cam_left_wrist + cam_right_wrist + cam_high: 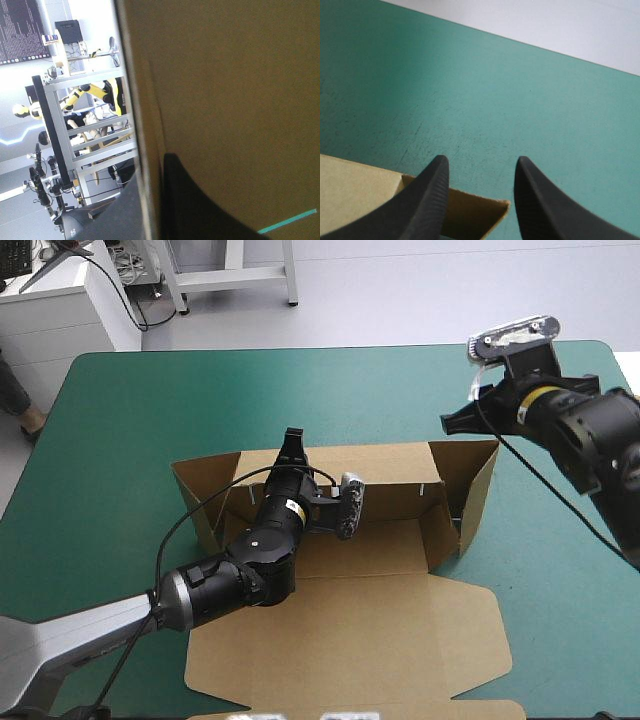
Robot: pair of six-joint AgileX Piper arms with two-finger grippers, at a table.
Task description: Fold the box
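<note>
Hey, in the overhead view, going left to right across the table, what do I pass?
The box's left wall → left pincer → right pincer. The box's right wall is left out, since it overlaps the right pincer in that direction.

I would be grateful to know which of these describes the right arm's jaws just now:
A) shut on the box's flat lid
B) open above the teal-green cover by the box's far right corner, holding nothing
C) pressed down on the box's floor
B: in the right wrist view the right gripper has its jaws apart with only bare teal-green cover between them, and a corner of the box lies by their bases.
</note>
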